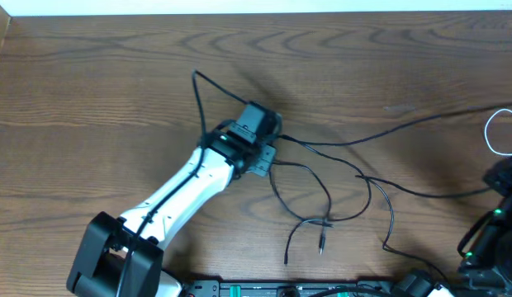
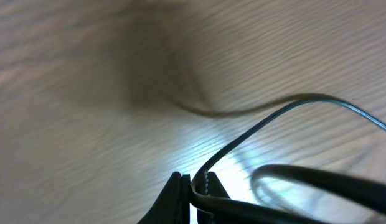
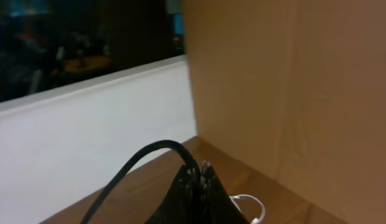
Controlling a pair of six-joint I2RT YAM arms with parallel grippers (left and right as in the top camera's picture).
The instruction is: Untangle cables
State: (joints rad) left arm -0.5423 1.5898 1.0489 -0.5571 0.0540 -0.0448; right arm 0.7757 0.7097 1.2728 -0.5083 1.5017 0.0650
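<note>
Cables (image 1: 326, 219) lie tangled mid-scene on the table (image 1: 91, 82), right of the left gripper (image 2: 192, 185), which pinches one black strand. Right gripper (image 3: 199, 174), far right, is closed beside the white cable (image 1: 502, 132).

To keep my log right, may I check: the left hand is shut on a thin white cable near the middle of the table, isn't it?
Not quite: the cable is black, not white. The left wrist view shows the left hand shut on a thin black cable. The rest of the statement holds.
</note>
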